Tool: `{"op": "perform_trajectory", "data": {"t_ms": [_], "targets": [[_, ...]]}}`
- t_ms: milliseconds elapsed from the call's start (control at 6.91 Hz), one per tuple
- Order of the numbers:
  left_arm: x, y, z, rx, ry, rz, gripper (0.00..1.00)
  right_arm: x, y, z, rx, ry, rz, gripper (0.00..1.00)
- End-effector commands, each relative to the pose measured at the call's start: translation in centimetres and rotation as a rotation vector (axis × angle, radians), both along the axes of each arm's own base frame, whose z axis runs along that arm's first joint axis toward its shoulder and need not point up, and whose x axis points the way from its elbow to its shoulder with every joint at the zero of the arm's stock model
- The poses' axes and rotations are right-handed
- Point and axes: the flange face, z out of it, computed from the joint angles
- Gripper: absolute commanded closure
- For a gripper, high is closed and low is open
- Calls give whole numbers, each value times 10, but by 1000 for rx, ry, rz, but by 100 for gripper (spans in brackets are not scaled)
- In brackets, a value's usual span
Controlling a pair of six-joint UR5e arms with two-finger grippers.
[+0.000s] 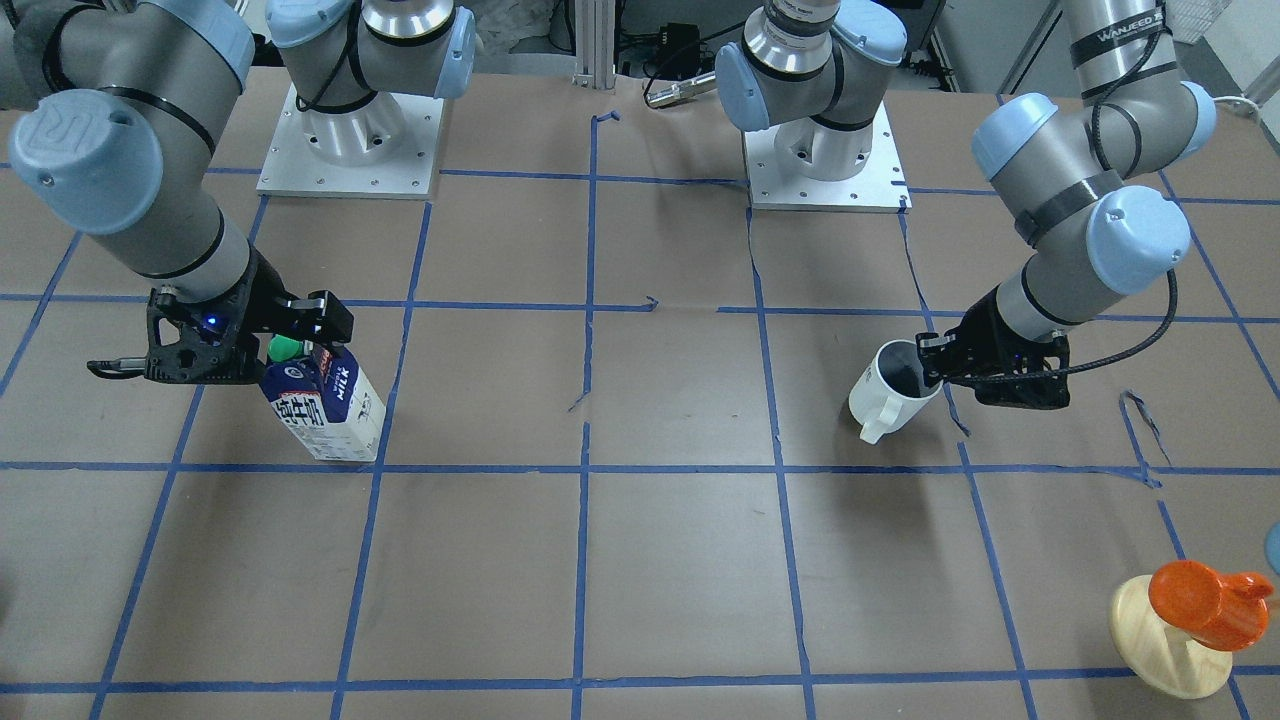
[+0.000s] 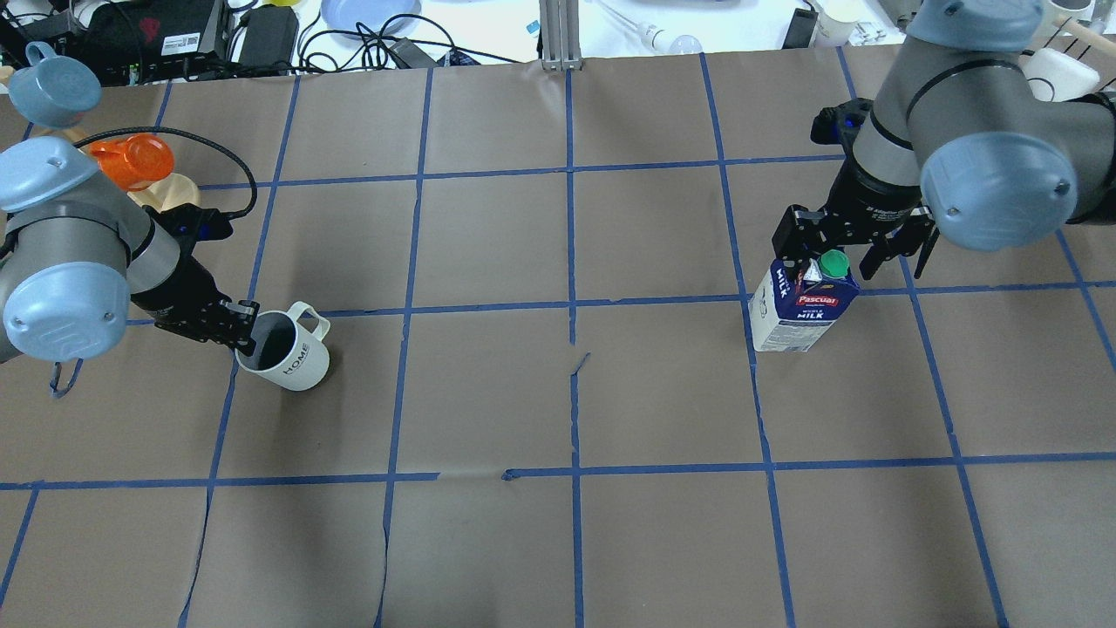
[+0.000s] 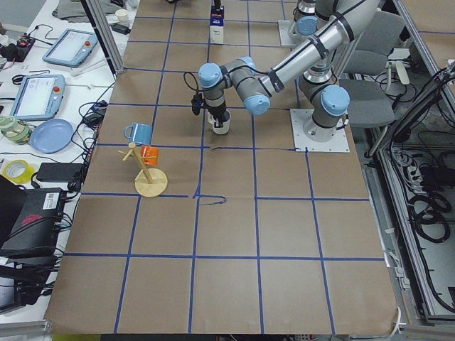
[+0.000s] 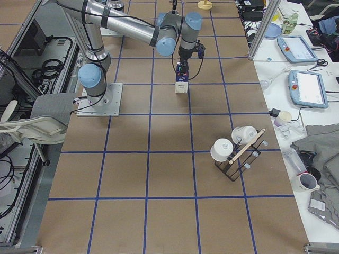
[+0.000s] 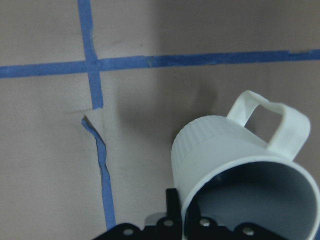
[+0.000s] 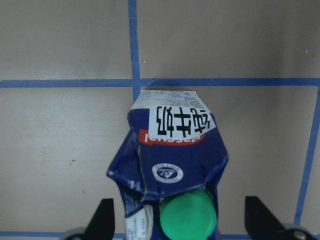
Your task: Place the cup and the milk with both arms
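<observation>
cup (image 5: pixel 210 145) rim pinched by left jaws | milk (image 6: pixel 175 150) between wide-spread right jaws, untouched

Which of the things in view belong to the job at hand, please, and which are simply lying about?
Job: cup, clamped at its rim by the left tool; milk, under the open right tool.
Lying about: orange cup on wooden stand; blue cup; rack of white cups; blue plate.
</observation>
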Motion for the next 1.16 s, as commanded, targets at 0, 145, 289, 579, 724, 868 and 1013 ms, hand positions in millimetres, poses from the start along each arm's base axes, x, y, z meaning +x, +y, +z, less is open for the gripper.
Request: {"op": "perform_trajectory", "data": {"t_ms": [0, 145, 289, 579, 724, 868, 1013], "targets": [[-112, -23, 42, -76, -43, 24, 90, 2, 1, -2, 4, -7, 2, 38], [-174, -34, 55, -102, -39, 50, 90, 2, 1, -2, 2, -7, 2, 51], [-210, -36, 58, -114, -38, 81, 90, 2, 1, -2, 2, -7, 2, 64], [-331, 20, 52, -101, -55, 21, 90, 2, -2, 3, -5, -6, 1, 63], [-347, 29, 42, -79, -63, 88, 90, 2, -2, 8, -16, -5, 1, 63], [-358, 34, 27, -66, -69, 126, 90, 1, -2, 13, -26, -2, -1, 63], [-365, 35, 14, -64, -72, 123, 90, 2, -8, 30, -51, 3, -7, 63]]}}
